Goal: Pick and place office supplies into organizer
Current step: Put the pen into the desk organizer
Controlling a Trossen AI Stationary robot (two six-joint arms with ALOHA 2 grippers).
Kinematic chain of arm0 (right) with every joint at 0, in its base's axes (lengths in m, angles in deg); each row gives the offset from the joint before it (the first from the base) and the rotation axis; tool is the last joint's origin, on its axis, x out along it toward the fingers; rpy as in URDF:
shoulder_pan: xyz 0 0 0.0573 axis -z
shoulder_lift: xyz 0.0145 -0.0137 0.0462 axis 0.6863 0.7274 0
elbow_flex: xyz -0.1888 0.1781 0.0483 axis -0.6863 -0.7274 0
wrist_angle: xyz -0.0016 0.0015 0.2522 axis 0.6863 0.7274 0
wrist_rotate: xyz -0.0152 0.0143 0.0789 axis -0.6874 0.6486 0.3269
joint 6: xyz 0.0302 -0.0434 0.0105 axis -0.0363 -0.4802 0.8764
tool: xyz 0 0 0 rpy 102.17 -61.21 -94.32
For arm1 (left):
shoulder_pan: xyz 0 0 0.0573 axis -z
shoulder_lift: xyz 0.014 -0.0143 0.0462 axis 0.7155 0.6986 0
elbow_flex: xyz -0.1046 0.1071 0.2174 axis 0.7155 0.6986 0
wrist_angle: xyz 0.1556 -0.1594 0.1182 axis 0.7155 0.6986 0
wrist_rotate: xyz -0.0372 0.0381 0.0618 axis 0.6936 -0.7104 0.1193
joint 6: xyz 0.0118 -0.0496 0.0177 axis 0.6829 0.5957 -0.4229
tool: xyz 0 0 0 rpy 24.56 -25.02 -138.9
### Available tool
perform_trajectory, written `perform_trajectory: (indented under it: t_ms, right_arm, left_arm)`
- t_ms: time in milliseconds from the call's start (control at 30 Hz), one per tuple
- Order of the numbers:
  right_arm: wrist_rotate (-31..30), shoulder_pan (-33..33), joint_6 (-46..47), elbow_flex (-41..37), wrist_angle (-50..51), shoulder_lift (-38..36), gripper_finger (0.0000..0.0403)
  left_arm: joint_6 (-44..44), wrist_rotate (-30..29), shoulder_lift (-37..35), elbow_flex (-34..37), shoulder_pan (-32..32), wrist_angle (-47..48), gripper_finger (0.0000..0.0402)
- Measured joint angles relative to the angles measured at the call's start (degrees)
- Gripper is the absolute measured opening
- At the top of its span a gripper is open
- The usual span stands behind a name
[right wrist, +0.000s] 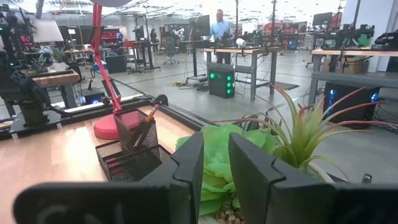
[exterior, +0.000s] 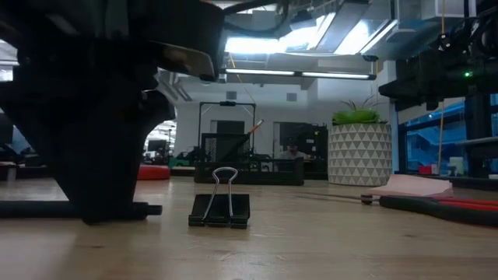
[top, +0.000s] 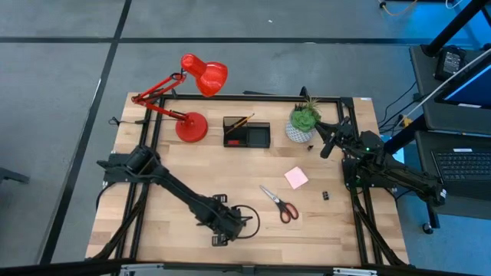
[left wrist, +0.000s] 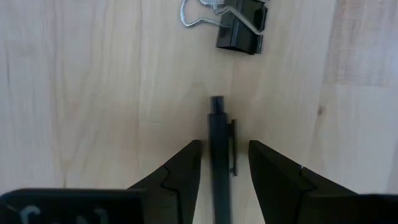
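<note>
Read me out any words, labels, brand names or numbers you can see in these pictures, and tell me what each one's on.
None can be read.
Binder clip, pen, pink sticky-note pad, scissors and organizer: no print shows.
Laptop screen beside the table: too small to read.
Monitors in the room behind, right wrist view: too blurred.

left gripper (left wrist: 224,171) low, fingers parted.
</note>
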Motion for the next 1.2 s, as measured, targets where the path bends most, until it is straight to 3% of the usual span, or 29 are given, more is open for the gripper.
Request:
perform_trajectory:
  t_ms: [400,800,1200]
  right_arm:
    - [0.02,0.0,0.0,0.0,0.01,0.0,0.008]
    - [0.02,0.0,-0.02,0.0,0.0,-0.02,0.008]
    - [0.0,0.0,-0.04,0.0,-0.01,-0.02,0.008]
  left_arm:
    - [0.42,2.37,1.31,0.02,-1.09,0.38,0.0127]
    - [0.25,0.54,1.31,0.17,-1.16,1.3,0.0063]
    - [-6.25,-0.65,1.31,0.17,-1.2,1.6,0.006]
